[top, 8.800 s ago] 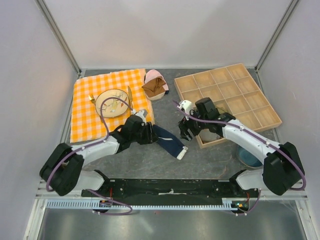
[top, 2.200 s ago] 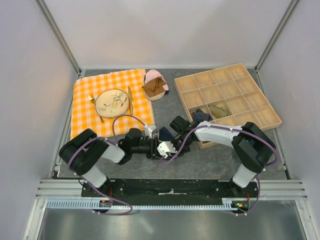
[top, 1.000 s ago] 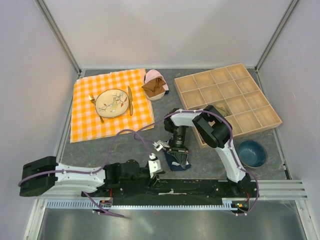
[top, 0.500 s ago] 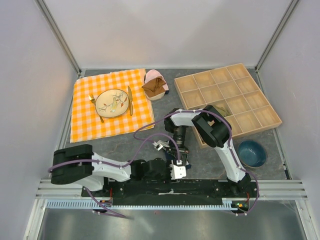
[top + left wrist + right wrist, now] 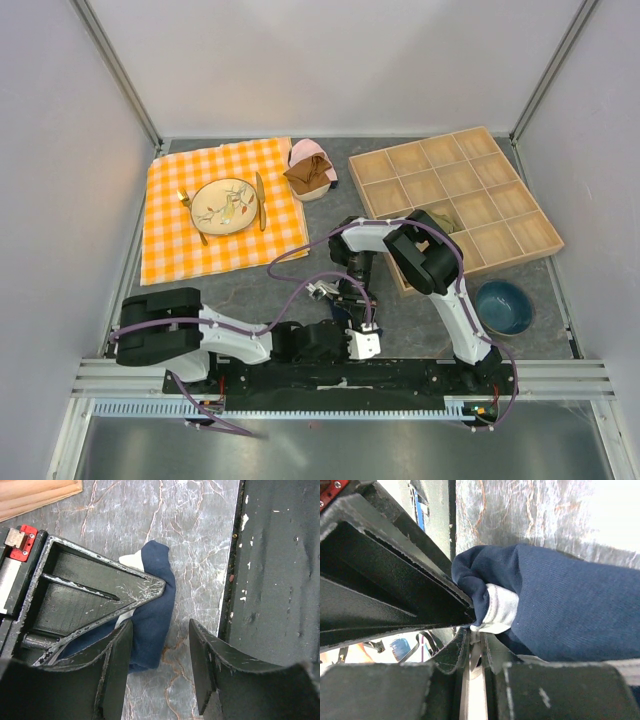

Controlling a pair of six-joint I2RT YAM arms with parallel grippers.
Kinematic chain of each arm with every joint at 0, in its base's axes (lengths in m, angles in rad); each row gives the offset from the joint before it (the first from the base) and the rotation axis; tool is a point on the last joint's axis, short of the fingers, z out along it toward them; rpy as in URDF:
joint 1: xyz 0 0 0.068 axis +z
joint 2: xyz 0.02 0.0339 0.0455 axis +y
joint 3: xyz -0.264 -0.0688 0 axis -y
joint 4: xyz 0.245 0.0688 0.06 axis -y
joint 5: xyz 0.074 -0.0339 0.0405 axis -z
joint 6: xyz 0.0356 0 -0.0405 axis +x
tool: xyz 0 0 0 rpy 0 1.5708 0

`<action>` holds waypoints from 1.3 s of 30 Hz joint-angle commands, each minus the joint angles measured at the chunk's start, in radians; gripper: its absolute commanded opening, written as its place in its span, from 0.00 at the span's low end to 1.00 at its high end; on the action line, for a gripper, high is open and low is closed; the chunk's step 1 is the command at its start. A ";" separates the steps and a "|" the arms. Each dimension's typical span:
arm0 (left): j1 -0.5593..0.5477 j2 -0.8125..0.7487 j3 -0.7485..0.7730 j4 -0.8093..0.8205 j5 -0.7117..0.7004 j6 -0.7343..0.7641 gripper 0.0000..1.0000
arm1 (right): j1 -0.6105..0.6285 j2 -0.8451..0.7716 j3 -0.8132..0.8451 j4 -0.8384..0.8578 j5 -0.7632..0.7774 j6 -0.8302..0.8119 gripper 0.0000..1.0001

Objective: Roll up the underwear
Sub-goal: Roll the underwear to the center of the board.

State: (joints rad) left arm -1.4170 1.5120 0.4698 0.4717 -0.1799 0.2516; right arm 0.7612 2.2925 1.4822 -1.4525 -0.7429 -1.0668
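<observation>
We judge the underwear (image 5: 156,605) to be light, limp and slightly grippy; it will likely sag and unroll unless pinched through several layers. It lies bunched on the table (image 5: 200,525), with its near end reaching in between the fingers of the left gripper (image 5: 160,670). Those fingers stand apart around it without closing. The right gripper (image 5: 477,647) has its fingers together, clamped on the pale trim at the bundle's edge. The best hold looks like the thick folded middle, just ahead of the left fingertips, not the thin trim. One right finger lies over the cloth there and crowds the approach. The black base rail (image 5: 280,580) runs just outside the opposite left finger. A corner of the wooden tray (image 5: 35,492) sits well beyond the fingertips.
</observation>
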 commanded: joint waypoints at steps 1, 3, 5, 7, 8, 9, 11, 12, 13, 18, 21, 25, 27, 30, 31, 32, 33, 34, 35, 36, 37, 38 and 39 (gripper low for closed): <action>-0.014 -0.029 -0.017 -0.013 -0.087 0.035 0.55 | 0.001 0.044 -0.005 0.146 0.062 -0.038 0.13; -0.022 -0.051 -0.017 -0.015 -0.096 0.046 0.55 | 0.000 0.044 -0.007 0.146 0.062 -0.038 0.13; -0.025 -0.062 -0.016 -0.016 -0.107 0.064 0.55 | 0.001 0.044 -0.007 0.147 0.062 -0.038 0.13; -0.023 -0.056 -0.010 -0.031 -0.125 0.083 0.55 | 0.000 0.042 -0.008 0.146 0.060 -0.038 0.13; -0.023 -0.049 -0.007 -0.039 -0.127 0.084 0.55 | 0.000 0.041 -0.008 0.147 0.060 -0.038 0.13; -0.023 -0.042 -0.002 -0.051 -0.128 0.086 0.56 | -0.002 0.041 -0.010 0.146 0.059 -0.038 0.13; -0.023 -0.009 0.010 -0.067 -0.128 0.081 0.55 | 0.000 0.041 -0.010 0.146 0.059 -0.036 0.13; -0.023 0.000 0.016 -0.073 -0.125 0.077 0.55 | 0.000 0.041 -0.010 0.146 0.059 -0.038 0.13; -0.023 0.014 0.016 -0.077 -0.116 0.065 0.55 | 0.000 0.039 -0.011 0.146 0.059 -0.038 0.13; -0.023 0.040 0.029 -0.107 -0.099 0.019 0.41 | -0.007 0.032 -0.013 0.147 0.050 -0.041 0.13; -0.022 0.039 0.043 -0.146 -0.089 -0.023 0.15 | -0.014 0.021 -0.011 0.141 0.034 -0.045 0.16; -0.014 0.033 0.053 -0.212 -0.049 -0.089 0.02 | -0.043 -0.011 0.010 0.100 -0.022 -0.079 0.19; 0.016 0.019 0.043 -0.228 0.026 -0.151 0.02 | -0.077 -0.048 0.019 0.074 -0.045 -0.108 0.22; 0.081 -0.004 0.027 -0.246 0.139 -0.219 0.02 | -0.140 -0.114 0.032 0.029 -0.090 -0.162 0.27; 0.101 -0.010 0.027 -0.257 0.169 -0.232 0.02 | -0.157 -0.134 0.032 0.018 -0.102 -0.177 0.30; 0.143 -0.018 0.029 -0.268 0.207 -0.242 0.02 | -0.189 -0.171 0.030 0.008 -0.127 -0.199 0.31; 0.167 -0.022 0.027 -0.274 0.285 -0.273 0.02 | -0.203 -0.189 0.027 -0.005 -0.134 -0.225 0.31; 0.190 -0.027 0.026 -0.275 0.328 -0.285 0.02 | -0.215 -0.208 0.015 -0.005 -0.142 -0.232 0.32; 0.234 -0.030 0.024 -0.275 0.367 -0.297 0.02 | -0.236 -0.244 0.009 -0.003 -0.151 -0.242 0.33; 0.254 -0.029 0.021 -0.275 0.426 -0.320 0.02 | -0.247 -0.263 0.001 -0.005 -0.154 -0.260 0.33; 0.268 -0.026 0.020 -0.275 0.447 -0.331 0.02 | -0.255 -0.292 -0.006 -0.003 -0.157 -0.263 0.33; 0.297 -0.023 0.017 -0.274 0.468 -0.343 0.02 | -0.273 -0.304 -0.011 -0.005 -0.165 -0.268 0.34; 0.314 -0.021 0.013 -0.272 0.506 -0.379 0.02 | -0.281 -0.320 -0.016 -0.003 -0.165 -0.288 0.34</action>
State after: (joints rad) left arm -1.1690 1.4818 0.5179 0.3096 0.1307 0.0116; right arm 0.5003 2.0666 1.4799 -1.3643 -0.8356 -1.2507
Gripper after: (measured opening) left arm 0.052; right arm 0.332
